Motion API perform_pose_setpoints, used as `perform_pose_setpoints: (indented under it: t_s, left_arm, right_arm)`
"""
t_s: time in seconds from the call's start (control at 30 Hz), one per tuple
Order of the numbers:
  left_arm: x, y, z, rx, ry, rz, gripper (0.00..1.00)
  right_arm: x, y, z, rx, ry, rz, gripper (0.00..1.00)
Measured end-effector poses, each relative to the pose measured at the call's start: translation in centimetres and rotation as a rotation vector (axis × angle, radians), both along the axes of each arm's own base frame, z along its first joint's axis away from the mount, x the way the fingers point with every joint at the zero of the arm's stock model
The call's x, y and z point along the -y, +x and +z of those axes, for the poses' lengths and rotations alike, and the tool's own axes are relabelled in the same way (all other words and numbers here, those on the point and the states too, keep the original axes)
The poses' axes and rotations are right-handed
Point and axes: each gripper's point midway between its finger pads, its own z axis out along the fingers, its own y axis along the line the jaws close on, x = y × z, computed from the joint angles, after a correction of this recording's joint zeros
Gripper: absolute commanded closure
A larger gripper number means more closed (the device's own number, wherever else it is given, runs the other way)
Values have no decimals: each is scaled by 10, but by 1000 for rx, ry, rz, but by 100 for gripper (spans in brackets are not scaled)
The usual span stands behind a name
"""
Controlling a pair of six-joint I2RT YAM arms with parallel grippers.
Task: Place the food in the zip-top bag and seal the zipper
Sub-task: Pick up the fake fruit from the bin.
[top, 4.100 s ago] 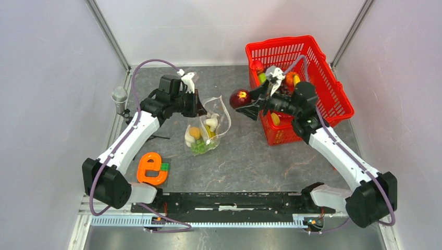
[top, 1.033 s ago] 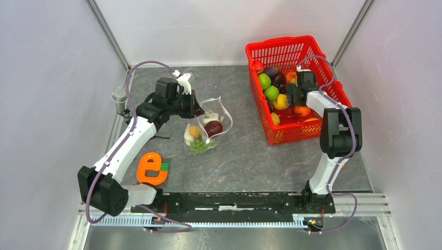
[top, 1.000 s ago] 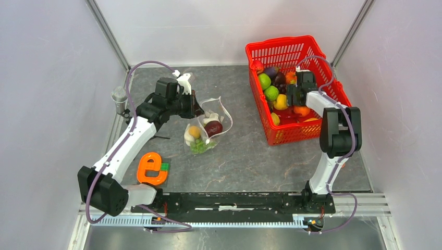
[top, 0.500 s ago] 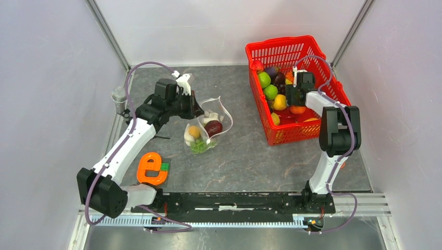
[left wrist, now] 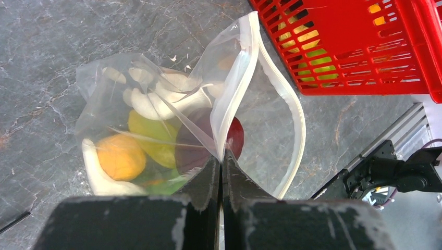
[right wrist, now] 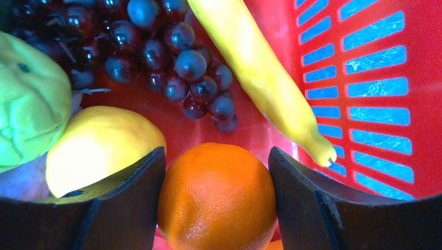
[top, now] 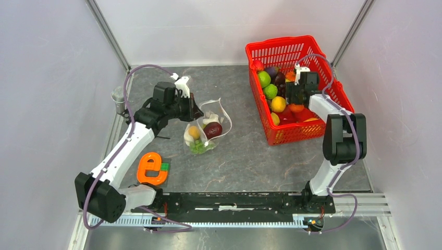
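The red basket (top: 285, 135) stands at the far right of the grey table (top: 245, 156), and the right claw (right wrist: 216, 152) reaches down inside it. Its two fingers (right wrist: 122, 200) stand wide apart with an orange (right wrist: 216, 195) between them at the basket's floor. I cannot tell whether the pads actually press on the fruit. Also in the basket, just beside the orange, are a lemon (right wrist: 99, 146), a green fruit (right wrist: 28, 109), a bunch of dark grapes (right wrist: 156, 47) and a banana (right wrist: 260, 73) lying along the mesh wall.

The bag (top: 200, 139) lies on the table to the left of the basket, a little apart from it. The left claw (left wrist: 221, 159) is closed tight on one lip of the bag's mouth, pinching the zipper (left wrist: 241, 73) strip and holding that edge up. The other strip curves away in a loop on the basket's side, so the mouth gapes and the zipper is unsealed.

Inside the bag sit a dark red apple (left wrist: 234, 138), an orange ball (left wrist: 120, 156), a yellow-green piece (left wrist: 151, 138) and some white mushrooms (left wrist: 156, 101), spread through the bag with the apple by the mouth.

A flat orange letter toy (top: 150, 167) lies well to the left of the basket, nearer the arm bases than the bag.
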Motion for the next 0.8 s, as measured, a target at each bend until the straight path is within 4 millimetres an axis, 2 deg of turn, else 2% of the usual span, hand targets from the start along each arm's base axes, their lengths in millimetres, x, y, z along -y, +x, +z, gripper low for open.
perform_pose_setpoints:
  t_s: [0.33, 0.57, 0.8]
  left_arm:
    - [4, 3, -11, -34, 2, -14, 97]
    - [9, 1, -12, -47, -13, -38, 97]
    - [11, 1, -13, -56, -19, -48, 97]
  right_arm:
    - [-9, -26, 35, 93, 48, 15, 55]
    - [-15, -46, 87, 241, 75, 38, 55]
    - [-39, -66, 129, 392, 190, 124, 54]
